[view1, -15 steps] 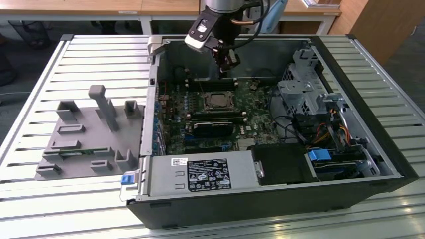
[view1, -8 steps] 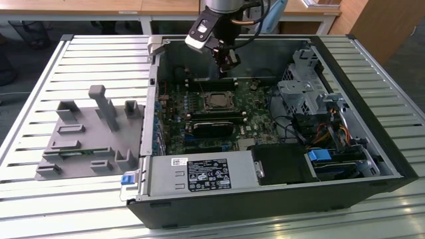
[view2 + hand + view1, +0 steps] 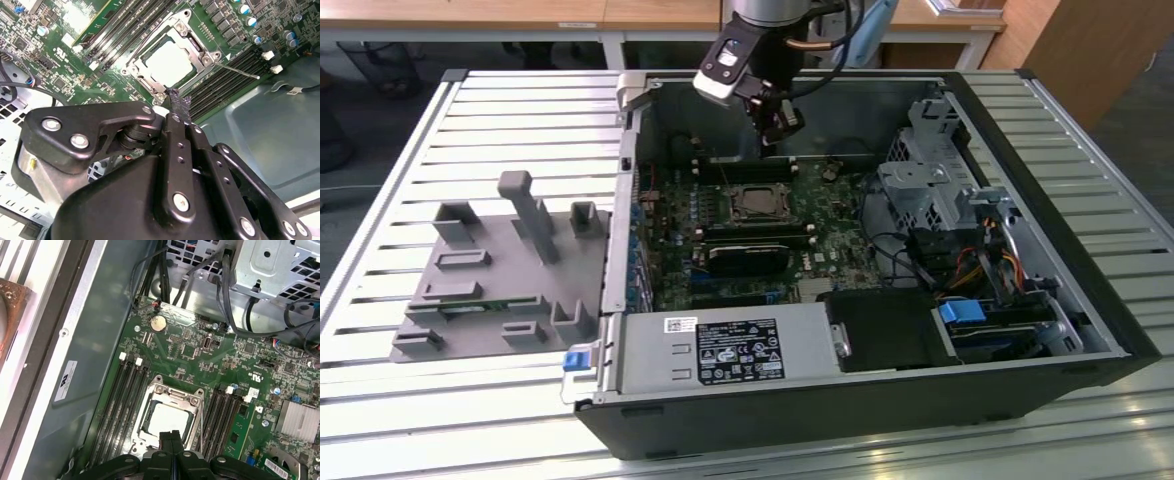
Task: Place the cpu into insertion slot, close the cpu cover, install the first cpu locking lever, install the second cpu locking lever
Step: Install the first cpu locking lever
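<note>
Black two-finger gripper (image 3: 778,135) hangs at top centre of the exterior view, inside the open black computer case (image 3: 1067,300), above the small square insertion slot (image 3: 754,203) in the green circuit board (image 3: 847,250)

In both wrist views the fingers are pressed together at the tips with nothing between them

Small flat silvery-beige square cpu (image 3: 170,62) (image 3: 167,422) sits in the slot, and the thin silver metal frame cpu cover (image 3: 197,42) (image 3: 172,391) lies flat around it

Gripper tip (image 3: 177,100) (image 3: 172,435) is well above the cover, touching nothing

Second wrist view: thin silver locking lever rod (image 3: 235,70) sticks out sideways from a corner of the cover, its free end over the long black memory slots (image 3: 225,80)

Labels: white sticker (image 3: 65,380) on the grey case wall and a white-and-black label (image 3: 736,350) on the grey power supply box, print not readable

First wrist view has a round silver coin battery (image 3: 158,323) on the board and a grey metal drive cage (image 3: 280,265) with black cables

Exterior view has a grey plastic fixture block (image 3: 494,270) on the white slatted table (image 3: 400,150) at the exterior view's left, well apart from the gripper, and a blue tab (image 3: 574,360) at the case front
</note>
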{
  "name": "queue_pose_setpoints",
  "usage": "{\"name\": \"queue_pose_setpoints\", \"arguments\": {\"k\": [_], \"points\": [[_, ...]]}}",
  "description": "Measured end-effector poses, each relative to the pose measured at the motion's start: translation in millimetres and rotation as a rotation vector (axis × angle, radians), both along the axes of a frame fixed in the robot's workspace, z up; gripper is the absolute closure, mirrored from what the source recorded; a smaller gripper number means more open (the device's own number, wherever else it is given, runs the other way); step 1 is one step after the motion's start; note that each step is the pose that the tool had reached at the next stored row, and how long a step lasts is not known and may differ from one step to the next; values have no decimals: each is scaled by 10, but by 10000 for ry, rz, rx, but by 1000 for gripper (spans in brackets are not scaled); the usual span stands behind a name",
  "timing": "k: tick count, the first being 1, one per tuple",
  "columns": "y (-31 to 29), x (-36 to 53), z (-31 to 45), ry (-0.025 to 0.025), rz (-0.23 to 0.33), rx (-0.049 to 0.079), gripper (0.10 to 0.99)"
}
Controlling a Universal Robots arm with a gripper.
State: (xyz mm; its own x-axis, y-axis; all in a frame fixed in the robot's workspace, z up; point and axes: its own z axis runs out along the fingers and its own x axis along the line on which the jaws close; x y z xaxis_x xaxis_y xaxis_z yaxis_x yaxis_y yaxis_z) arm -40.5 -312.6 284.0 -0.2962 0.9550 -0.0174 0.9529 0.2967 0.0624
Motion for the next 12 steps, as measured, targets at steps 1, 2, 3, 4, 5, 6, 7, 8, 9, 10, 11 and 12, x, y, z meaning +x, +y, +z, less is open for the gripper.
{"name": "queue_pose_setpoints", "arguments": {"k": [1,2,3,4,5,6,7,8,9,10,11,12], "points": [[0,0,0,0,35,0,980],[0,0,0,1,70,0,980],[0,0,0,1,103,-1,980],[0,0,0,0,138,0,980],[0,0,0,0,170,0,980],[0,0,0,0,204,0,980],[0,0,0,0,240,0,980],[0,0,0,0,276,0,980],[0,0,0,0,312,0,980],[0,0,0,0,347,0,980],[0,0,0,0,383,0,980],[0,0,0,0,419,0,980]]}}
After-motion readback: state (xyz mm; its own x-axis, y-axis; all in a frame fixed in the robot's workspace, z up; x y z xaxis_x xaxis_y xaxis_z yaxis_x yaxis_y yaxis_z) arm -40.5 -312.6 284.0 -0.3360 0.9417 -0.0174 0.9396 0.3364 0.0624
